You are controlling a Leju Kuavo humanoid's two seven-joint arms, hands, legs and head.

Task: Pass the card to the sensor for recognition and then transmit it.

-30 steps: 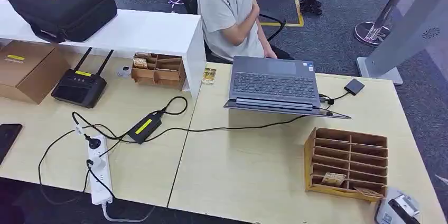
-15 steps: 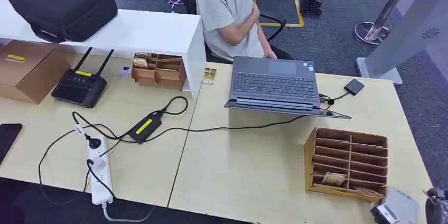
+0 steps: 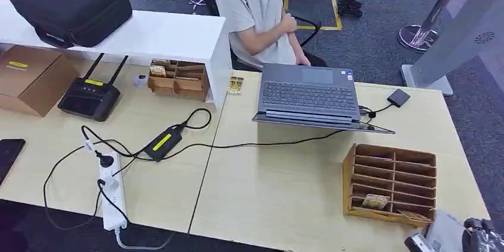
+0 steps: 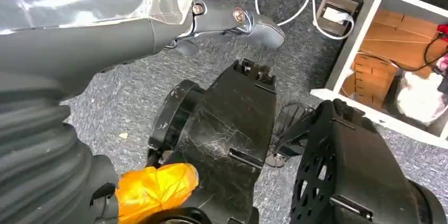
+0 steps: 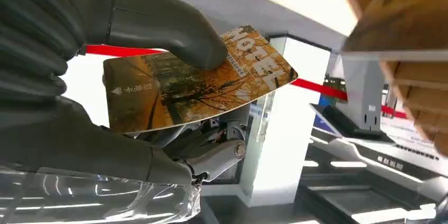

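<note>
A: What does the right hand [image 5: 132,102] hold?

B: It pinches an orange hotel card with a tree picture [image 5: 201,84]; the thick grey thumb [image 5: 169,28] presses on its face and darker fingers [image 5: 211,155] are under it. From the head view this hand [image 3: 482,237] is at the near right corner of the light wooden table [image 3: 285,192], just beside the brown wooden slotted card rack [image 3: 389,183].

A: And the left hand [image 4: 105,28]?

B: It hangs over grey carpet [image 4: 121,97]. Fingers stretched, nothing in it.

A: The sensor?

B: I cannot tell with certainty which device it is.

card [image 5: 201,84]: orange-brown, tree picture, white letters | laptop [image 3: 309,94]: grey | organizer [image 3: 389,183]: brown
</note>
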